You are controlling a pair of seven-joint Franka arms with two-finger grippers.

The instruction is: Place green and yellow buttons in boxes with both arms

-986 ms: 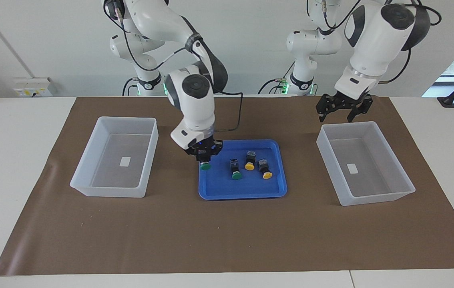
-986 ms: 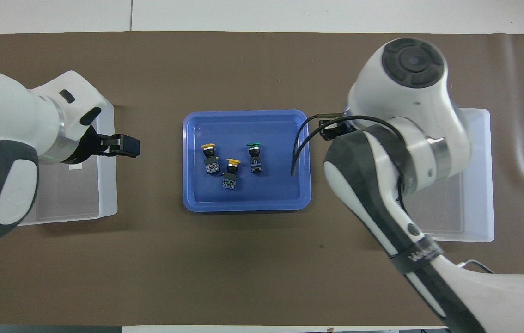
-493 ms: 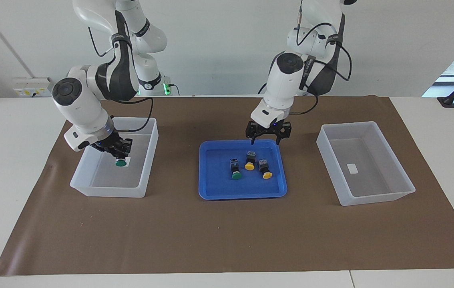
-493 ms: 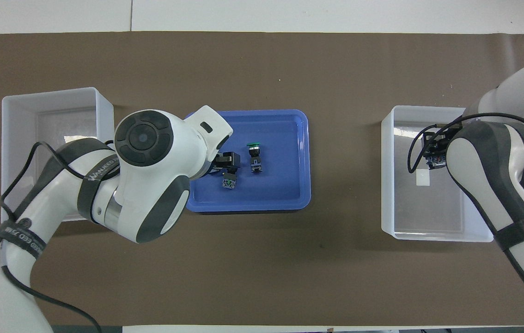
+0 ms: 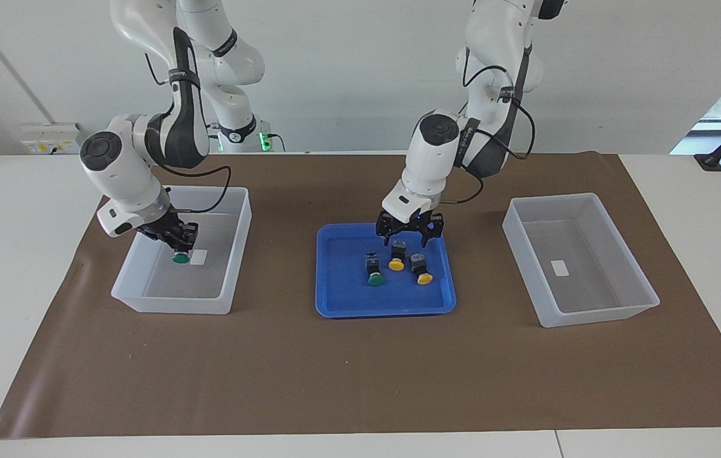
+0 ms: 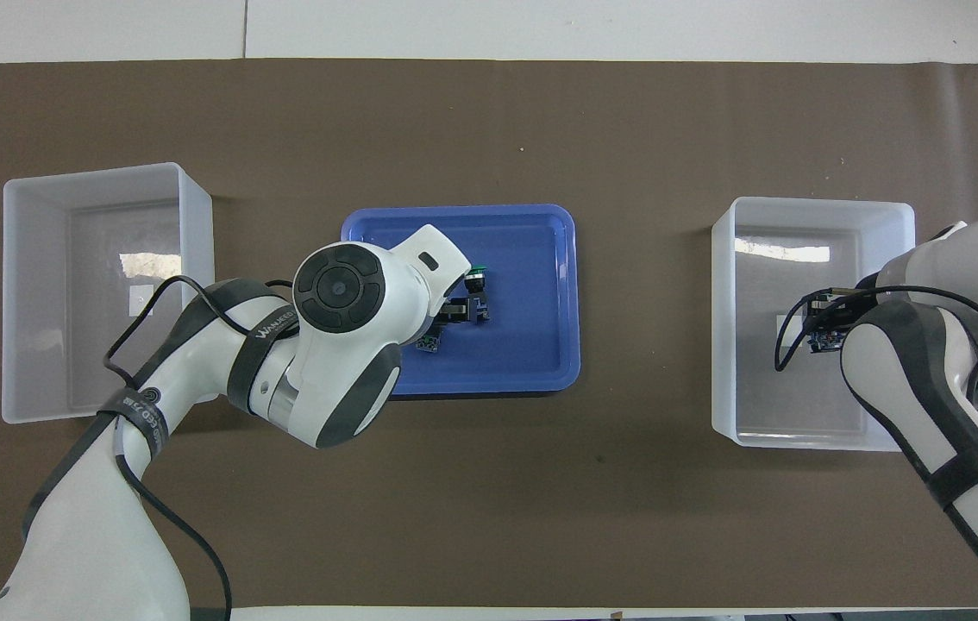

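Note:
My right gripper (image 5: 177, 243) is shut on a green button (image 5: 180, 257) and holds it low inside the box (image 5: 170, 304) at the right arm's end; it also shows in the overhead view (image 6: 825, 315). My left gripper (image 5: 406, 236) is open just over the blue tray (image 5: 386, 308), its fingers on either side of a yellow button (image 5: 397, 257). A second yellow button (image 5: 423, 271) and a green button (image 5: 374, 272) lie in the tray. The box (image 5: 589, 315) at the left arm's end holds nothing. In the overhead view the left arm hides the yellow caps.
The tray sits mid-table between the two boxes on a brown mat (image 5: 360, 381). The white bases of my two arms, with green lights (image 5: 240, 127), stand at the robots' edge of the table.
The left gripper has come down over the tray to the yellow button nearest the robots. The right gripper has sunk a little lower into its box with the green button.

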